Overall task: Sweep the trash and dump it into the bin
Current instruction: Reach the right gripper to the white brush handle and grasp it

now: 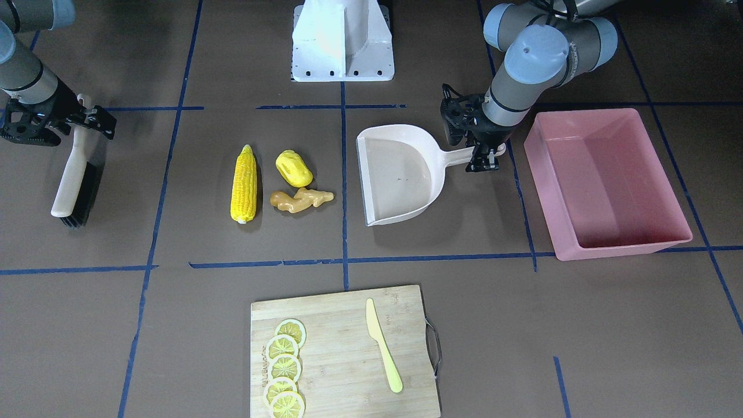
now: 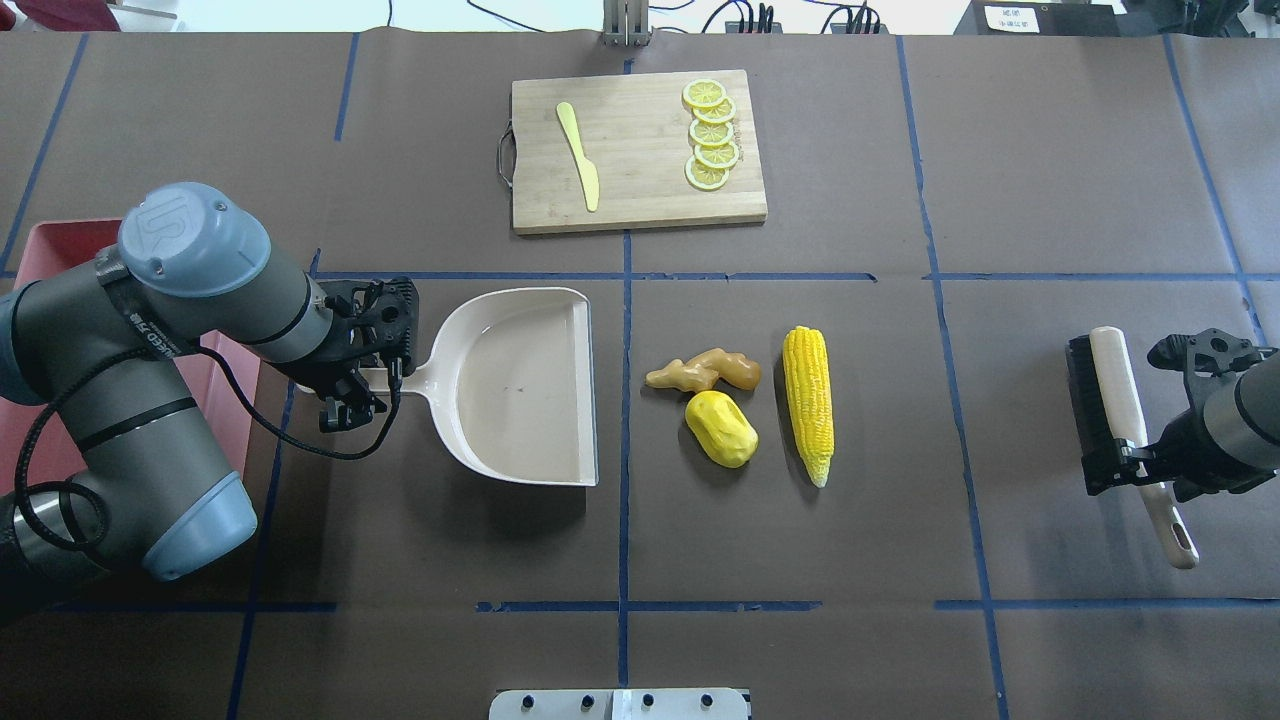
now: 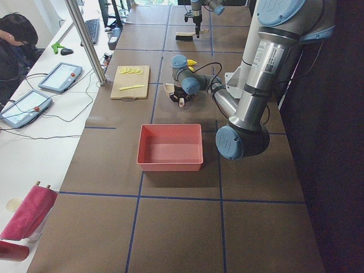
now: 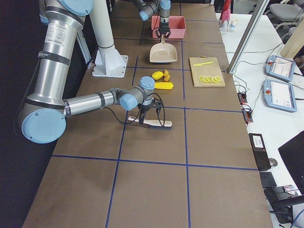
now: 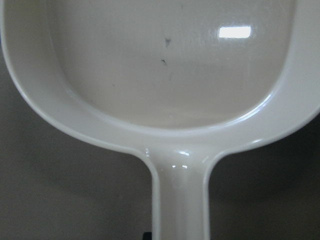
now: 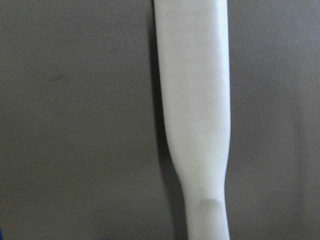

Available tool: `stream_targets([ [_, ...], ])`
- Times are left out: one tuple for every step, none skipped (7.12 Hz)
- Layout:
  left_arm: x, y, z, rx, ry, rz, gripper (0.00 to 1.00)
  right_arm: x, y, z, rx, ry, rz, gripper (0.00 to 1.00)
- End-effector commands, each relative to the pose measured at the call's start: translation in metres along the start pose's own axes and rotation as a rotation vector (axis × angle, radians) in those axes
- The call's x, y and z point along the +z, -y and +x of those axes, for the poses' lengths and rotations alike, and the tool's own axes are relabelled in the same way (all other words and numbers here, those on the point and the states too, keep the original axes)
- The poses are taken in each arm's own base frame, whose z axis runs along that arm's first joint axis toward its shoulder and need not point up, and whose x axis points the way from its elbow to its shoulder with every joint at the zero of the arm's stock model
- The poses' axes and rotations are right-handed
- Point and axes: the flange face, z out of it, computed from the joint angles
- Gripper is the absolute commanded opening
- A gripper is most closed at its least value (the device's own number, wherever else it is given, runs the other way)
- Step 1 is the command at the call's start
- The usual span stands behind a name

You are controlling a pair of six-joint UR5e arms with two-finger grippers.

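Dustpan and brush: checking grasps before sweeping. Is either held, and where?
The left gripper straddles the dustpan at its handle's end, the right gripper the brush handle. Only the brush lies on the table. The left jaws are clamped; whether the right jaws are cannot be told.

Pink bin (image 2: 50,248) largely hidden behind the left arm (image 2: 150,330) at the table's (image 2: 420,560) left edge, cutting board (image 1: 342,360) and lowest lemon slice (image 1: 287,406) cropped at the bottom, dustpan (image 5: 160,75) mouth cut off, brush handle (image 6: 195,100) blurred
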Motion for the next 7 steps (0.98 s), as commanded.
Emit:
stream_targets([
  [0.0011,-0.0003,-0.0007,-0.001,0.001,-0.002,0.0,0.0083,-0.0031,0.0134,0.013,-0.022,-0.015,0.96],
  [0.0018,-0.0007,-0.001,0.0,0.0,-0.003,0.0,0.0074,-0.0033,0.0138,0.015,-0.02,-0.015,0.71],
  [0.0013,-0.001,-0.0017,-0.001,0.002,-0.003,0.0,0.0075,-0.0035,0.0139,0.016,-0.021,-0.017,0.29],
  [0.0019,-0.0013,-0.0019,0.0,0.001,-0.004,0.0,0.009,-0.0054,0.0187,0.022,-0.028,-0.022,0.0],
  [0.0025,-0.0015,-0.0021,0.0,0.001,-0.004,0.0,0.009,-0.0056,0.0185,0.024,-0.027,-0.024,0.0],
  [0.0027,-0.001,-0.0025,0.0,0.001,-0.004,0.0,0.0079,-0.0066,0.0199,0.023,-0.026,-0.025,0.0],
  [-0.0016,0.001,-0.0021,0.003,0.007,0.003,0.0,0.0043,-0.0078,0.0198,0.025,-0.021,-0.022,0.0],
])
